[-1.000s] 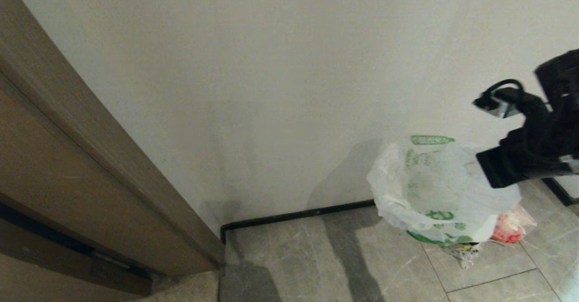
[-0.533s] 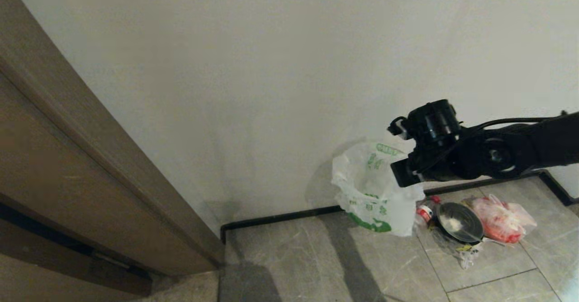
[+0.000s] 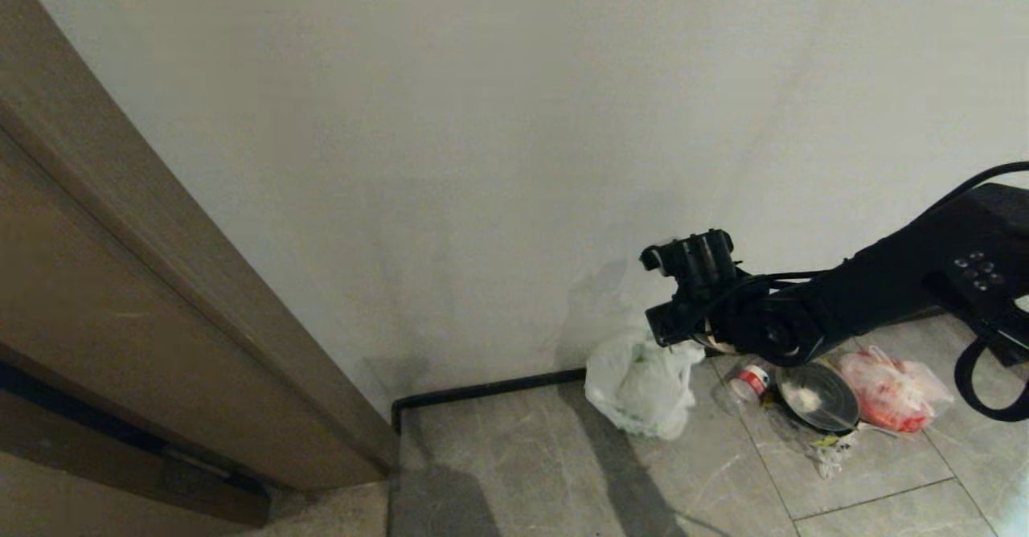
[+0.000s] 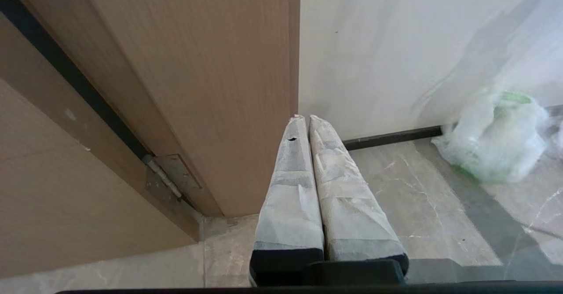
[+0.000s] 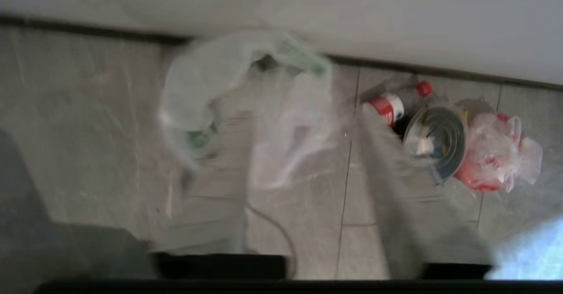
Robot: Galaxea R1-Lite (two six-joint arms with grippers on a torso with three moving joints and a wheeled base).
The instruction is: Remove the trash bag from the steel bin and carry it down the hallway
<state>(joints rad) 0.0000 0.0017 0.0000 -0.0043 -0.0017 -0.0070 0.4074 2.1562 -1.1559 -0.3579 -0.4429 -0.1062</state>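
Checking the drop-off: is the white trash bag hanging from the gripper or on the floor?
On the floor: trash bag sits slumped on tiles, below the right gripper.

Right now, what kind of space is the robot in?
Probably an indoor hallway: grey marbled floor tiles, a plain pale wall with dark baseboard, and a brown wooden door.

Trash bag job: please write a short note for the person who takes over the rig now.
Right gripper: open, just above the bag.
Left gripper: shut, parked near the door.
Bag: on the floor by the wall, beside some loose trash, not held.
Done: bag is out of the bin.
Left: grasp the bag and carry it down the hallway.
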